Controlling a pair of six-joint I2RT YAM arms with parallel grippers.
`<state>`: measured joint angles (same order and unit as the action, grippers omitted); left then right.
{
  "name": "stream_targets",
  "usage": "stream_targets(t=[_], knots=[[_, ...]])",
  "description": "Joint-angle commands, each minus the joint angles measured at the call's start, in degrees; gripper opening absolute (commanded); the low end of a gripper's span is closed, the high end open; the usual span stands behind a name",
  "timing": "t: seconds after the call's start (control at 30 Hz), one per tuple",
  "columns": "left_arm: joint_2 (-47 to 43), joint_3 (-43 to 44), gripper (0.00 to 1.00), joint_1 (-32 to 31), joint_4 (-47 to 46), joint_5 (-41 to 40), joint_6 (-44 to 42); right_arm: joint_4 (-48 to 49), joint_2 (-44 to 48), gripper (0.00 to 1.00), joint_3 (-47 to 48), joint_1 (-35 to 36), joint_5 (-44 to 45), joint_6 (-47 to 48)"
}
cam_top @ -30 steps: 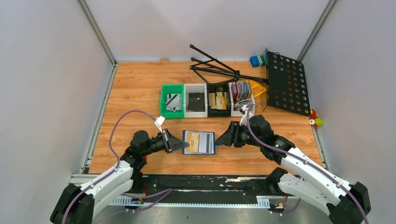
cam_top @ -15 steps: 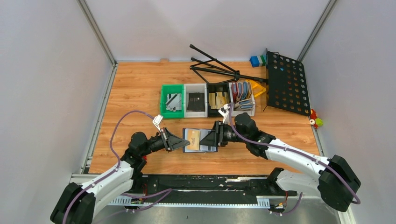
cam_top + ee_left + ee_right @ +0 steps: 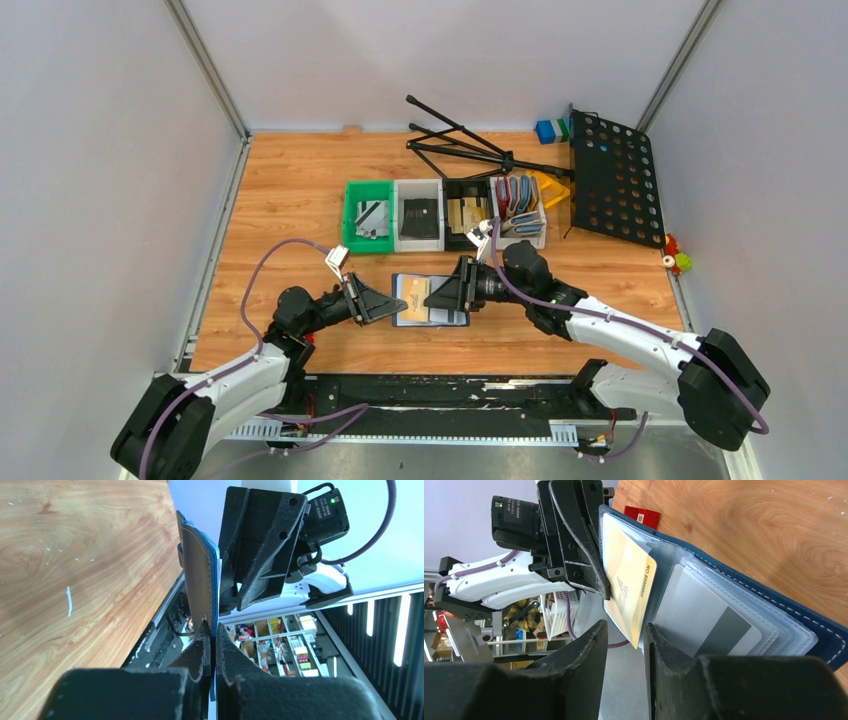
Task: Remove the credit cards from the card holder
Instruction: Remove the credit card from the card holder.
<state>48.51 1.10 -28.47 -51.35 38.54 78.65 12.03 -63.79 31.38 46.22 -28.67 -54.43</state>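
Left claw tight (right claw ajar)

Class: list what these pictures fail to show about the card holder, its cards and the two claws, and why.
- Top view: the right claw covers the card holder's right half; cards there are hidden.
- Left wrist view: the holder is edge-on in the left claw; no pockets show.
- Right wrist view: the tan card sits between the right claw's fingers; contact is unclear.

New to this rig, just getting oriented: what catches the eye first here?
The navy card holder is held open above the table, one flap pinched by the left gripper. The right gripper, jaws apart, straddles a tan-gold card sticking out of its pocket. A silver-grey card sits beside it.
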Motion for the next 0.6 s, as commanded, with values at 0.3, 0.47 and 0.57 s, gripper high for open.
stream_targets(t=[0.3, 0.47, 0.57], knots=[[1.51, -0.29, 0.00, 0.10, -13.54, 2.35, 4.81, 11.99, -3.17, 0.31, -0.65, -0.16, -3.24, -7.44], [1.85, -0.58, 0.00, 0.11, -13.26, 1.23, 4.53, 20.02, -4.04, 0.24, -2.32, -0.38, -5.26, -11.39], [1.89, -1.83, 0.00, 0.12, -14.42, 0.94, 4.85, 18.21, -3.75, 0.27, -2.28, -0.58, -4.77, -11.19]])
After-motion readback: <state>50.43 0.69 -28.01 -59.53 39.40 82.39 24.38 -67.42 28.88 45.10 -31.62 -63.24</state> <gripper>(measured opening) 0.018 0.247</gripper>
